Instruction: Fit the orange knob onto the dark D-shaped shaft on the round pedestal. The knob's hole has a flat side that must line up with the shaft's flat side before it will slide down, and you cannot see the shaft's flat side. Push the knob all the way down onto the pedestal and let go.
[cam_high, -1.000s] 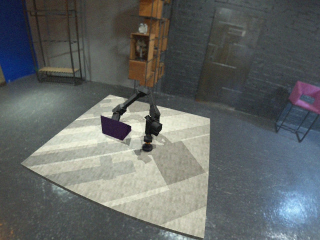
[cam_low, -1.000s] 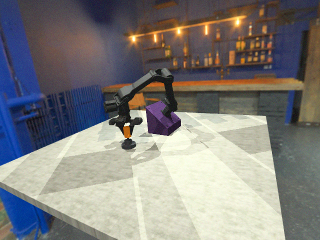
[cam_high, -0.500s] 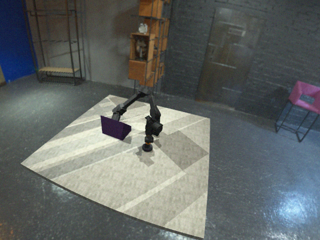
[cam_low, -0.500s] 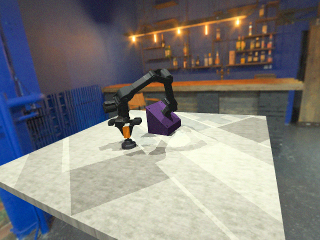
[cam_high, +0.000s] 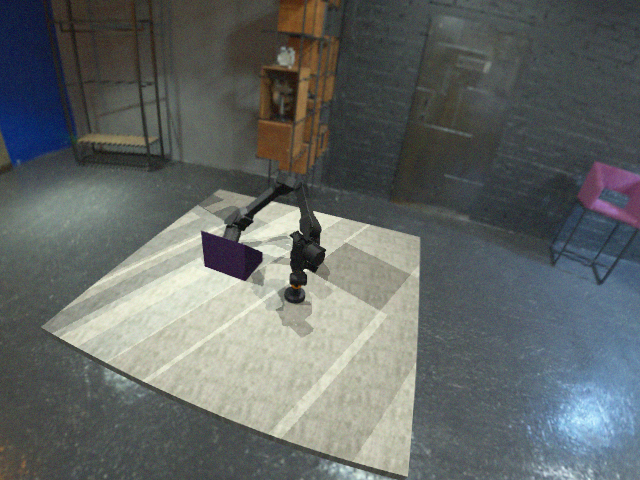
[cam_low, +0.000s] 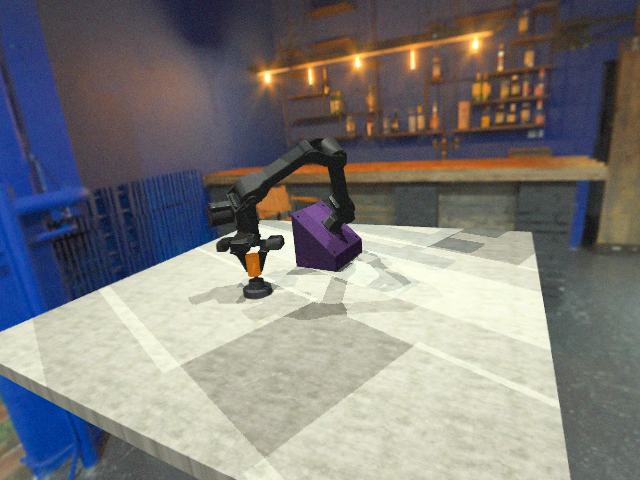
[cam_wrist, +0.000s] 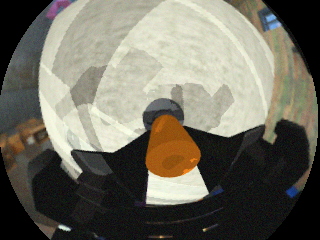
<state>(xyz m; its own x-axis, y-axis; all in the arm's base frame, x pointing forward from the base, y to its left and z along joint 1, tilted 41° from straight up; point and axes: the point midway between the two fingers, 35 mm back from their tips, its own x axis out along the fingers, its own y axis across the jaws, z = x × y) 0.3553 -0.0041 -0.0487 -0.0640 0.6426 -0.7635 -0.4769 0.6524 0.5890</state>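
The orange knob (cam_low: 253, 264) (cam_wrist: 172, 145) is upright between the fingers of my gripper (cam_low: 253, 265) (cam_wrist: 166, 131), which is shut on it. In the top view only a sliver of the knob (cam_high: 296, 286) shows below the gripper. The dark round pedestal (cam_high: 294, 296) (cam_low: 257, 291) (cam_wrist: 163, 108) stands on the table directly below the knob. The knob's lower end is just above the raised middle of the pedestal, at or very near the shaft's top. Whether they touch cannot be told. The shaft's flat side and the knob's hole are hidden.
A purple wedge-shaped block (cam_high: 227, 256) (cam_low: 315, 242) stands on the table (cam_high: 330, 372) (cam_low: 465, 413) near the arm's base, behind the pedestal in the exterior view. The arm arches over from it. Shadows of the arm fall around the pedestal.
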